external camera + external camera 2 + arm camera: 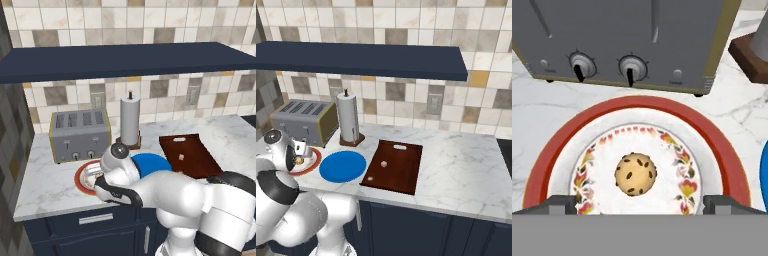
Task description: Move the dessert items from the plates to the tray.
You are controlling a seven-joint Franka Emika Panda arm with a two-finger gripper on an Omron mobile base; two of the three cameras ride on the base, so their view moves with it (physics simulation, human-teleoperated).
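The round tan cookie with dark specks lies at the centre of the white plate with the red-orange rim. My gripper hangs straight above it, open, one fingertip on each side of the cookie and clear of it. The same plate sits at the counter's left, in front of the toaster. Beside it on the right is the plain blue plate, bare on top. The pale tan cube rests on the dark reddish-brown tray, which lies to the right of the blue plate.
A grey toaster stands just behind the patterned plate, its knobs close to the hand. A paper towel holder stands behind the blue plate. A dark shelf overhangs the counter. Open marble lies to the right of the tray.
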